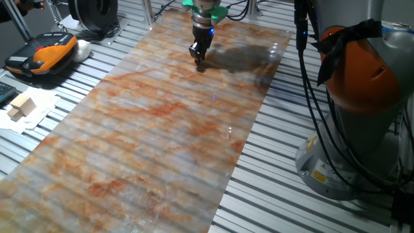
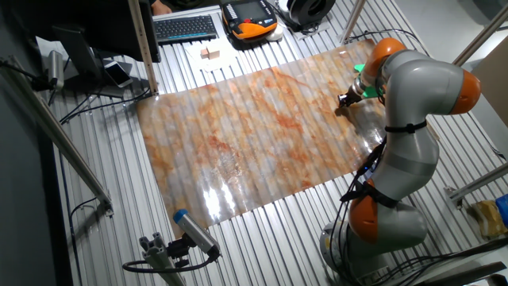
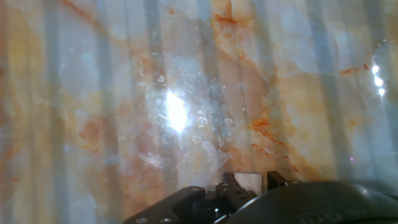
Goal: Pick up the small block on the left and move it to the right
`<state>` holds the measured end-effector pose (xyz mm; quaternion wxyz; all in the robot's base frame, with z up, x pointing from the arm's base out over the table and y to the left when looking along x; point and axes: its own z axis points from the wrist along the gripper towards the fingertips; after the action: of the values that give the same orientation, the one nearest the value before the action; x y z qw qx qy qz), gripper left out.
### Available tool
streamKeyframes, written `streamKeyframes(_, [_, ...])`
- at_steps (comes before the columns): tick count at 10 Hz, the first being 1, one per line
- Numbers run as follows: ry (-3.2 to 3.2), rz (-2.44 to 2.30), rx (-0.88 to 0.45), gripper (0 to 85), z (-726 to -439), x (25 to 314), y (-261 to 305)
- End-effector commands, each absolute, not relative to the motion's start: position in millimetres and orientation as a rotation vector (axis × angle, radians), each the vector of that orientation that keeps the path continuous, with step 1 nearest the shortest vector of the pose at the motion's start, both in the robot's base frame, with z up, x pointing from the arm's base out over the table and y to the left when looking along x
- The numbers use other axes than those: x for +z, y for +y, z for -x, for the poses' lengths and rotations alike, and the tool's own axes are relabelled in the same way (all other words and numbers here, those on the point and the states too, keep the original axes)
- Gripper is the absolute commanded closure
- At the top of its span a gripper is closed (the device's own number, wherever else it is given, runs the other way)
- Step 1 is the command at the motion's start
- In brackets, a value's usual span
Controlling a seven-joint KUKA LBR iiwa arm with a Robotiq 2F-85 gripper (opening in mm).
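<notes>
My gripper [image 1: 198,58] stands with its tips low over the far end of the marbled orange-grey mat [image 1: 162,136]. In the other fixed view the gripper [image 2: 343,102] is at the mat's right edge. In the hand view the two dark fingers [image 3: 227,182] sit close together at the bottom edge, with a small tan block [image 3: 250,180] filling the gap between them. The jaws look shut on it. In the fixed views the block is too small to make out.
Larger pale wooden blocks [image 1: 21,105] lie on white paper off the mat's left side; they also show in the other fixed view [image 2: 209,53]. An orange-black pendant [image 1: 45,52] and a keyboard [image 2: 184,28] lie beyond them. The arm's base [image 1: 362,97] stands at the right.
</notes>
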<state>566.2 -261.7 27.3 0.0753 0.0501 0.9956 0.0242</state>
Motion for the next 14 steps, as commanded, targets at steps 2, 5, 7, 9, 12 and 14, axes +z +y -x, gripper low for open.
streamKeyframes(2, [2.982,-0.148,0.075,51.0,-566.2,25.4,-262.2])
streamKeyframes(5, [2.982,-0.148,0.080,51.0,-566.0,26.3,-262.5])
streamKeyframes(7, [2.988,-0.141,0.088,51.0,-565.7,26.3,-262.8])
streamKeyframes(9, [2.989,-0.134,0.089,68.0,-565.7,26.2,-262.8])
streamKeyframes(12, [2.994,-0.123,0.088,68.0,-565.7,26.3,-262.7])
streamKeyframes(14, [3.002,-0.105,0.094,85.0,-565.7,26.2,-262.9])
